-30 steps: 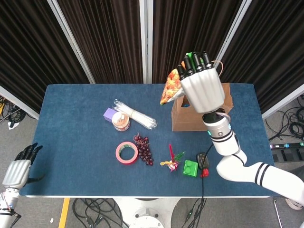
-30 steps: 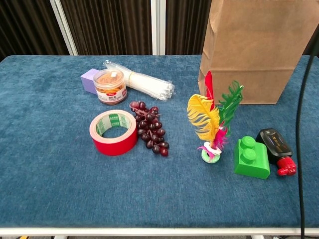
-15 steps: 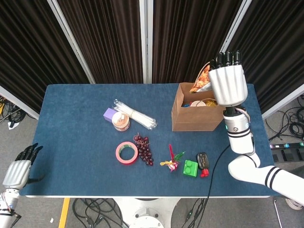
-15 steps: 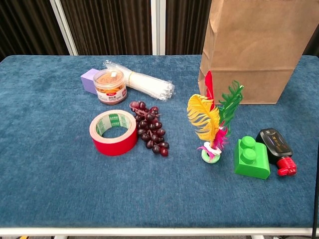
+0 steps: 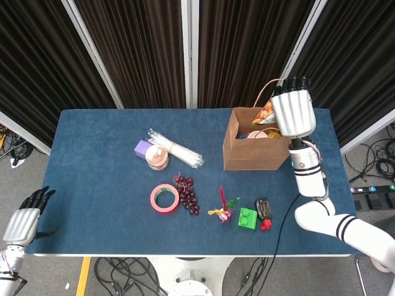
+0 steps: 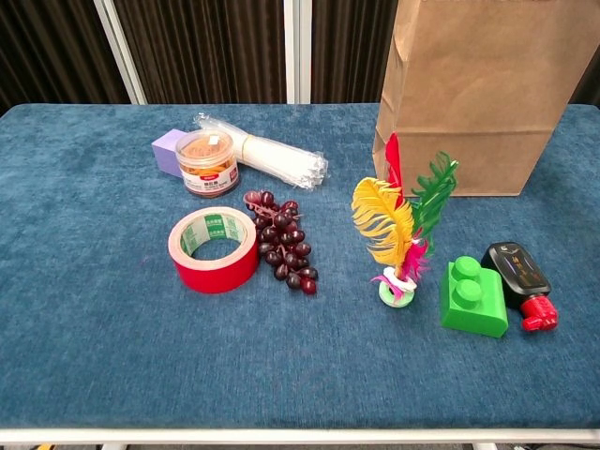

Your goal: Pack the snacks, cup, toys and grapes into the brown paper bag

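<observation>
A blue fabric-covered table point(image 5: 99, 185) stands before dark pleated curtains point(image 5: 142, 49) divided by pale vertical rails; grey floor and loose cables show at the edges in the head view.

The brown paper bag point(image 5: 254, 148) stands upright and open-topped at the table's far right, its plain creased front filling the upper right of the chest view point(image 6: 487, 94). Packed items are visible inside from above, though they are too small to identify.

The right hand point(image 5: 291, 114) hangs over the bag's right rim, back toward the camera, fingertips point(image 5: 295, 81) pointing away. An orange printed snack packet point(image 5: 265, 113) sits just left of these fingers, over the bag's mouth; whether the fingers grasp it cannot be told, since the palm side is hidden.

The left hand point(image 5: 23, 221) hangs off the table's near-left corner, fingers loosely extended and holding nothing.

Well left of the right hand's fingers and nearer the camera lie:
- the grapes point(image 6: 284, 251), a dark red bunch touching a red tape roll point(image 6: 214, 248);
- a lidded snack cup point(image 6: 205, 161) beside a purple block point(image 6: 169, 150) and a clear sleeve of straws point(image 6: 267, 157);
- a feather toy point(image 6: 398, 234), a green brick point(image 6: 473, 298) and a black-and-red object point(image 6: 521, 281), in front of the bag.
</observation>
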`<action>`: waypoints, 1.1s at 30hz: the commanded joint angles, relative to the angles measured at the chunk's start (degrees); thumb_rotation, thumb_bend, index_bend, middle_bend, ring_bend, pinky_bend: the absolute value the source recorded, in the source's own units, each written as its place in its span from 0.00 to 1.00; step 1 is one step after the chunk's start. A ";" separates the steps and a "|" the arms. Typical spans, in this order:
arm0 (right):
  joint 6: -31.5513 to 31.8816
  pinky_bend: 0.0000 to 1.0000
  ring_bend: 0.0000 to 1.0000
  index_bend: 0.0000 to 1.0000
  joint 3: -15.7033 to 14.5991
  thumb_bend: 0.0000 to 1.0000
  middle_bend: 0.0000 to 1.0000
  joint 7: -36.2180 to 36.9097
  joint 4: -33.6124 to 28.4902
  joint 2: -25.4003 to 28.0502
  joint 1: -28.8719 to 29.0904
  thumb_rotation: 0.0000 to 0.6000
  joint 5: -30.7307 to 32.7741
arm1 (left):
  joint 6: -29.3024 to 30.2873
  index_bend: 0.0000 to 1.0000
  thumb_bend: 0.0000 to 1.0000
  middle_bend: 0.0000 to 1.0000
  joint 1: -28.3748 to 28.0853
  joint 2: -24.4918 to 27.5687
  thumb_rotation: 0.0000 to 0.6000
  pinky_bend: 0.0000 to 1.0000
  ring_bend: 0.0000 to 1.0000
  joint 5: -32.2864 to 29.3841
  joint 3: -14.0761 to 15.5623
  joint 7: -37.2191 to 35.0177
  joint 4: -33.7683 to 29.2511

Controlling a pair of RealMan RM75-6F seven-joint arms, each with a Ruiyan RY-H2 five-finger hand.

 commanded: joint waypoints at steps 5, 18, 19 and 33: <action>-1.67 0.45 0.45 0.73 -0.59 0.27 0.58 2.05 5.18 -3.60 1.17 1.00 1.53 | 0.37 0.14 0.23 0.13 0.38 0.28 1.00 0.17 0.03 -0.32 -0.09 0.02 -0.11; -5.49 0.24 0.27 0.53 -0.94 0.06 0.45 -1.06 1.08 -1.95 1.28 1.00 6.27 | -0.17 0.14 0.23 0.13 0.29 -0.14 1.00 0.17 0.03 -0.50 -0.14 -0.54 0.44; -5.53 0.23 0.27 0.52 -0.99 0.05 0.44 -1.16 0.48 -1.65 1.20 1.00 6.44 | -0.09 0.14 0.23 0.13 0.32 -0.14 1.00 0.17 0.03 -0.46 -0.14 -0.53 0.46; -6.65 0.16 0.22 0.45 -1.14 0.00 0.39 -4.81 -8.38 2.64 0.57 1.00 12.09 | -0.06 0.14 0.23 0.13 0.25 -0.28 1.00 0.17 0.03 -0.25 -0.10 -0.39 0.34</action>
